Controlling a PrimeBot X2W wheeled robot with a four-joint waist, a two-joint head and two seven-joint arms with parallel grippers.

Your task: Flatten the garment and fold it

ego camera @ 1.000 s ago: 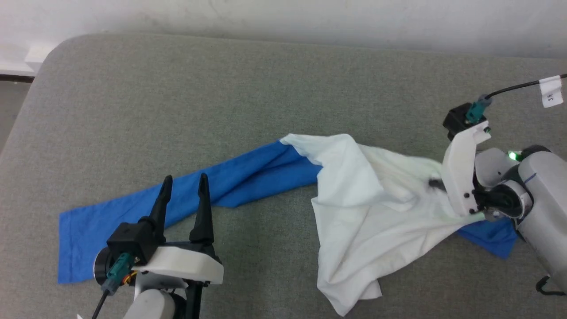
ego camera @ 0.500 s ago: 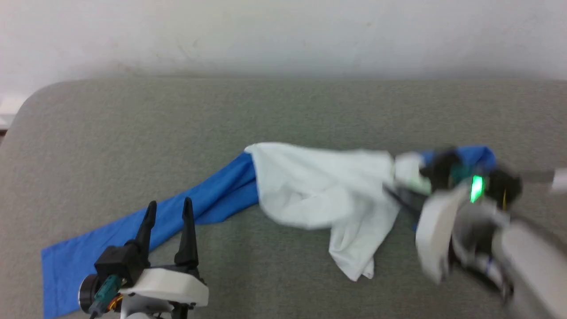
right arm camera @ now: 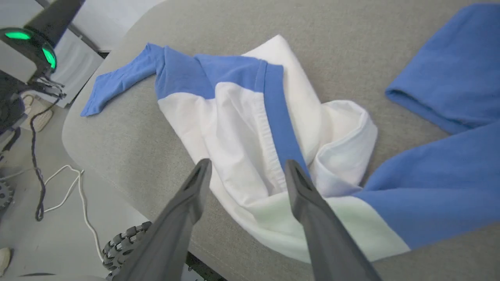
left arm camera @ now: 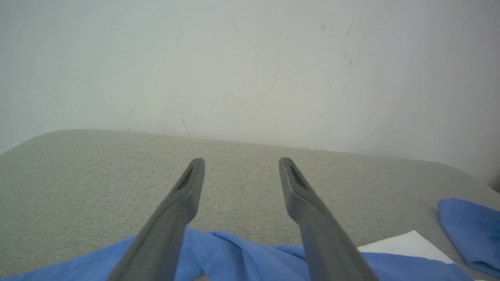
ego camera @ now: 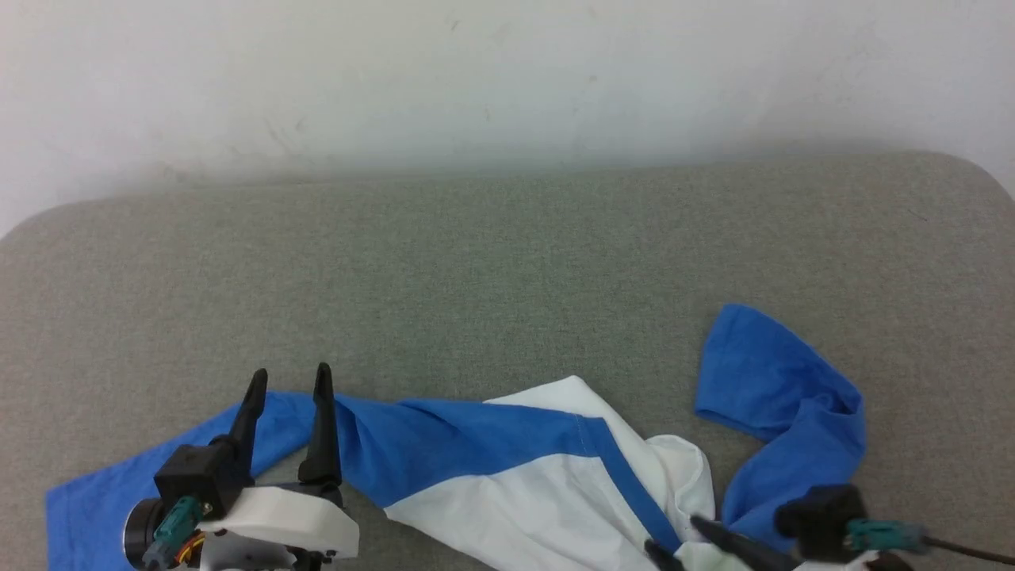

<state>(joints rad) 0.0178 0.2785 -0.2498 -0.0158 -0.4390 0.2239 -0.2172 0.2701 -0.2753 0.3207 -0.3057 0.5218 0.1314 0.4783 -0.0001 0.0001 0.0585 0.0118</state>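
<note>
The garment (ego camera: 515, 492) lies crumpled on the grey table (ego camera: 507, 262), close to its near edge. One blue sleeve (ego camera: 95, 500) trails left, and the other blue sleeve (ego camera: 785, 412) curls up at the right. My left gripper (ego camera: 288, 379) stands open above the left sleeve with nothing between its fingers; its own view shows the jaws (left arm camera: 241, 162) apart over the blue cloth (left arm camera: 234, 253). My right gripper (ego camera: 674, 535) points left at the bottom right. In its own view it (right arm camera: 248, 164) hangs open just above the white body (right arm camera: 234, 128), holding nothing.
A pale wall (ego camera: 507, 79) rises behind the table. In the right wrist view the table's rounded near edge (right arm camera: 117, 164) drops to the floor, where cables (right arm camera: 62, 187) and a toothed wheel (right arm camera: 125, 242) lie. Bare table stretches beyond the garment.
My right gripper was shut on the white cloth and swung it across; its jaws now stand apart and the garment lies dropped near the front edge. The head camera has also tilted.
</note>
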